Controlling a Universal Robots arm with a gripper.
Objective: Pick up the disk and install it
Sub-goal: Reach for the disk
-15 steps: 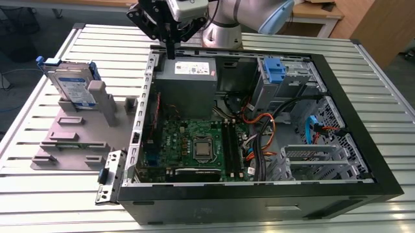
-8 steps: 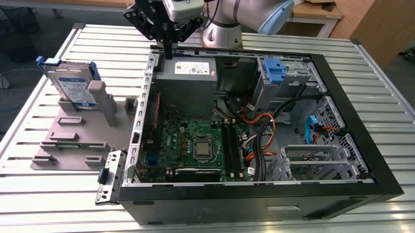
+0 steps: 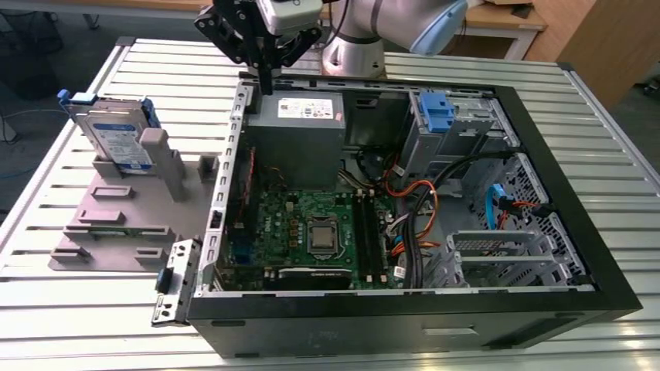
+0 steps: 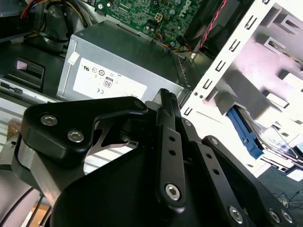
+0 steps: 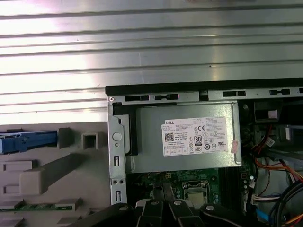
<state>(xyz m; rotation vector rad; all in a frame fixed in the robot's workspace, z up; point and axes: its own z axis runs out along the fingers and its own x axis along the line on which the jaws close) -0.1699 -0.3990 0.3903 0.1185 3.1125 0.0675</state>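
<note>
On my exterior view the gripper (image 3: 266,83) hangs at the far corner of the open computer case (image 3: 608,255), on the exterior view's left, its tips just above the rim and beside the grey power supply box (image 3: 299,124); the claw is clenched on nothing, and in the second wrist view its 2 fingers (image 4: 168,137) lie pressed together with no gap that I can make out. The disk (image 3: 113,135) is not in the case; it stands on edge in a slot of the grey fixture (image 3: 113,224) on the slatted metal table (image 3: 62,309), to the exterior view's left of the case and well apart from the gripper, label side showing, blue rails along its edges. In the first wrist view I see 1 blue rail of it lying against the same fixture (image 5: 42,175), with the power supply box and its white sticker just beside the case wall. Inside the case the green motherboard (image 3: 309,224) lies flat, and a bare blue bracket (image 3: 437,112) sits upright in the drive cage at the far side.
</note>
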